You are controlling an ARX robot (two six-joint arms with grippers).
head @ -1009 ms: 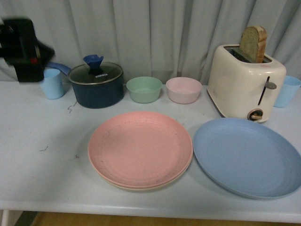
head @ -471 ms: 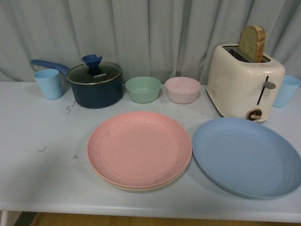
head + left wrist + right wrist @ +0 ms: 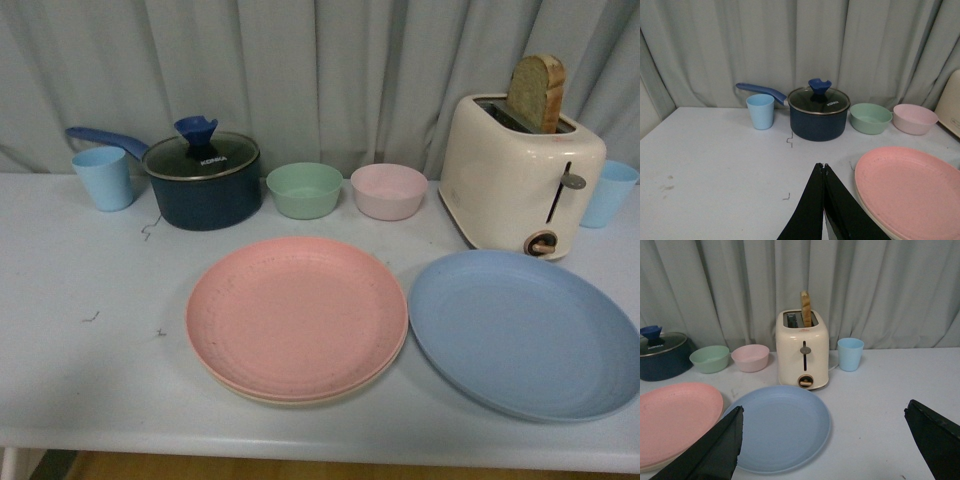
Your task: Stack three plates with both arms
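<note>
The left gripper [image 3: 823,166] has its fingers pressed together, holding nothing, with the pink plate [image 3: 910,190] just beside them (atop the beige plate [image 3: 300,399]); the right gripper [image 3: 823,412] is spread wide and empty; the blue plate [image 3: 782,427] lies ahead, between its fingers.

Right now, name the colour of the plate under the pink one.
Cream plate, only its rim showing under the pink plate; best in front view.

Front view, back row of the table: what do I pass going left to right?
light blue cup → dark blue lidded pot → mint bowl → pink bowl → cream toaster with bread in it → second light blue cup
</note>
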